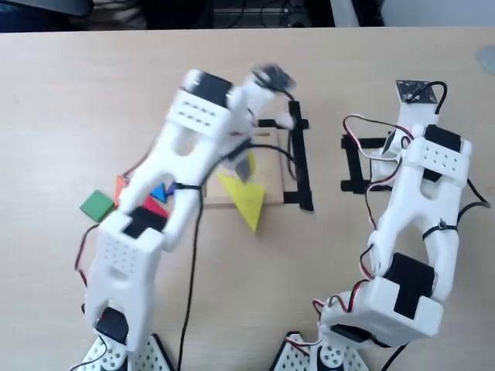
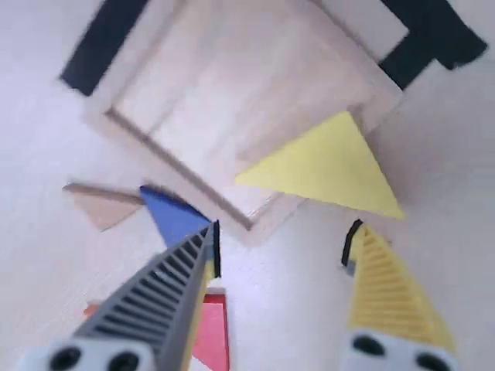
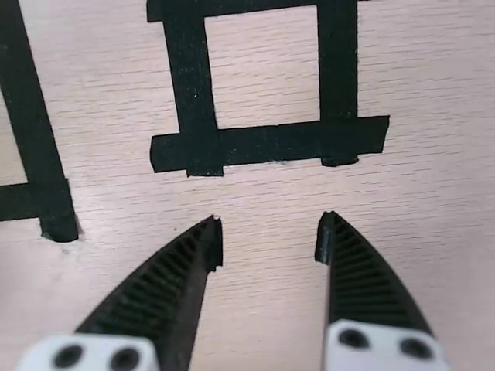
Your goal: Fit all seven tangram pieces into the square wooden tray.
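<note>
The large yellow triangle (image 2: 325,166) straddles the near right corner of the square wooden tray (image 2: 232,85), half over the desk (image 1: 62,93), so it isn't seated; the left arm (image 1: 178,154) holds its jaws open and empty above it, likely to regrip. Right jaws gape idle above black tape marks (image 3: 263,143). The arm hides most loose pieces (image 1: 153,205) at the left; green square (image 1: 97,205) shows whole
</note>
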Available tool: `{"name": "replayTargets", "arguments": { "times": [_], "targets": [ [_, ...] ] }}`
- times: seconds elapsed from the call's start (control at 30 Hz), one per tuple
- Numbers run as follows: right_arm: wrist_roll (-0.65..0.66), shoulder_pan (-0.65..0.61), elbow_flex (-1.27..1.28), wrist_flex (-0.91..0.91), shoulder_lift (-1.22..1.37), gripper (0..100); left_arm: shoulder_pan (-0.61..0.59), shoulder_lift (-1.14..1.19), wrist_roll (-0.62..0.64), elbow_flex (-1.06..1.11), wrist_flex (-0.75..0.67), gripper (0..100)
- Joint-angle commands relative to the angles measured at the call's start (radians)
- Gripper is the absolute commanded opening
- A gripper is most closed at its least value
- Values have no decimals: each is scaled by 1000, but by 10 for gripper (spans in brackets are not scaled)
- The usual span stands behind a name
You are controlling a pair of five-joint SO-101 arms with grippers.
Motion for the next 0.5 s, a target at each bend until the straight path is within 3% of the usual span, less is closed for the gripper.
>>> {"name": "replayTargets", "arguments": {
  "times": [0.0, 0.27, 0.4, 0.47],
  "targets": [
    [-2, -43, -13, -3, -99, 217, -107, -201, 57, -22, 12, 275],
    [6, -318, -70, 132, -331, 217, -412, -569, 84, 170, 9, 275],
    [20, -465, -104, 193, -315, 218, -593, -629, 87, 361, -17, 275],
    [98, -534, -125, 222, -275, 219, -665, -631, 84, 472, -64, 275]
  ]
}}
